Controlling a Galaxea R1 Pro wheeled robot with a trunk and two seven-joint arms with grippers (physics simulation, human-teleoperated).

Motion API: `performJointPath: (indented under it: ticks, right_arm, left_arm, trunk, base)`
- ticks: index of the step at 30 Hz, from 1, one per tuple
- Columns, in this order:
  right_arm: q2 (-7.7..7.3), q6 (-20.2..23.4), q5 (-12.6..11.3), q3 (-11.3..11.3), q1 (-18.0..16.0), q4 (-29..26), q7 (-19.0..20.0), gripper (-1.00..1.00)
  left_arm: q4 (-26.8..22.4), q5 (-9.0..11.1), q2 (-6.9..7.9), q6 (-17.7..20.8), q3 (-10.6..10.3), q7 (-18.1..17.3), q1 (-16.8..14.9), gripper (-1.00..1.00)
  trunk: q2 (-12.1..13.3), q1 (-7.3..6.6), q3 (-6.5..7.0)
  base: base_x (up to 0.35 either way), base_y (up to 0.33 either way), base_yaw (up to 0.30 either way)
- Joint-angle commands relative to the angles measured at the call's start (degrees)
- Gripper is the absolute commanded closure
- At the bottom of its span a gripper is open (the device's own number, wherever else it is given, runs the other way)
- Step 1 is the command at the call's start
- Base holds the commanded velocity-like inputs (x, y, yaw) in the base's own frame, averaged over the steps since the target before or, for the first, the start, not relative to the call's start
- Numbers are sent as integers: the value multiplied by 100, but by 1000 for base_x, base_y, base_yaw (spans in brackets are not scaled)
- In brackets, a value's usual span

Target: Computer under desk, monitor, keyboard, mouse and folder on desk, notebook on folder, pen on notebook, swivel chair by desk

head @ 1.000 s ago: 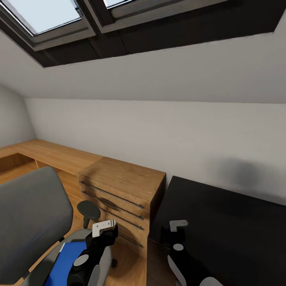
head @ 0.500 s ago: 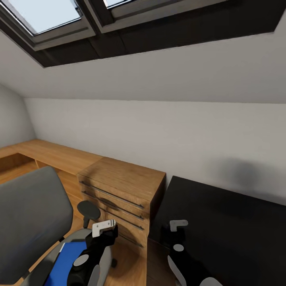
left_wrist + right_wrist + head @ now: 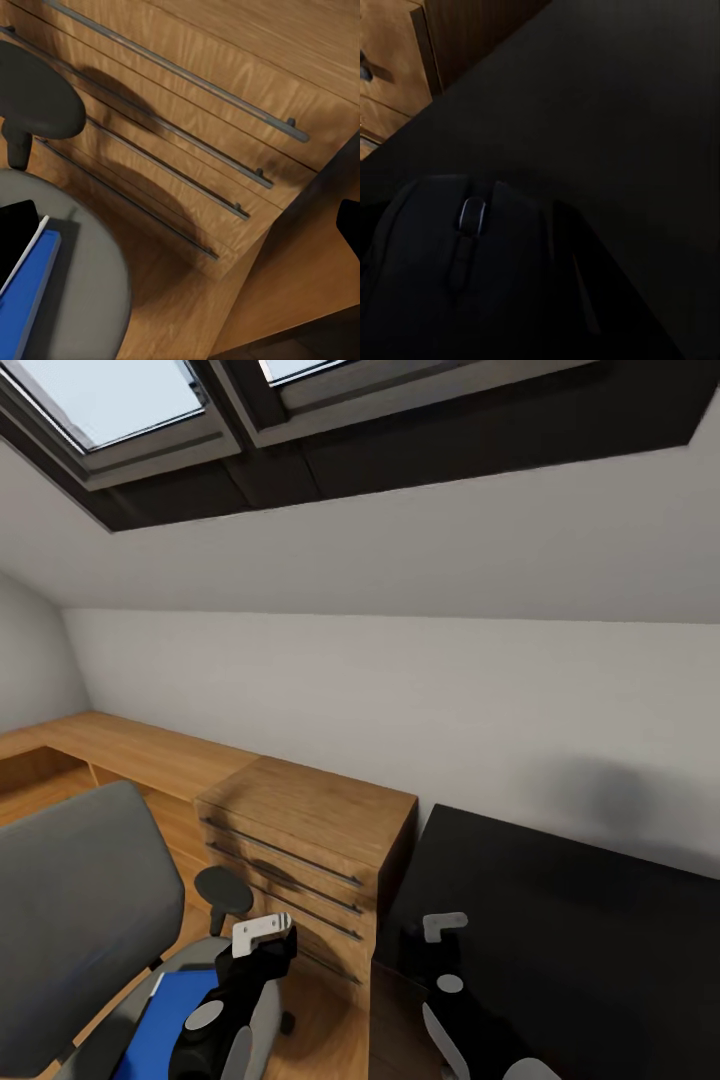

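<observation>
Two arms low: right gripper (image 3: 446, 926) carries mouse (image 3: 465, 247) over counter (image 3: 560, 920), needs setting down; left jaws unclear.

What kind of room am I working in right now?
Likely an attic bedroom or study corner: a sloped ceiling with skylights, a black desk beside a wooden dresser, and a grey swivel chair with a blue folder on its seat.
</observation>
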Motion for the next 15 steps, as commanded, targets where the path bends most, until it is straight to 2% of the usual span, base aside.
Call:
performJointPath:
  ticks: [1,6,15]
  right_arm:
    - [-5,-28,-65,46,-7,4,-55,-100]
    - [-5,-28,-65,43,-7,1,-53,-100]
    - [-5,-32,-65,43,-7,-6,-53,-100]
  left_arm:
    - [-6,61,0,20,-7,51,-4,-100]
    - [-4,61,0,20,-7,51,-4,-100]
    - [-4,62,0,20,-7,51,-4,-100]
  trunk:
    - [-4,0,-7]
    - [-4,0,-7]
    - [357,-198,155]
  base:
    - [0,0,0]
    - [0,0,0]
    - [0,0,0]
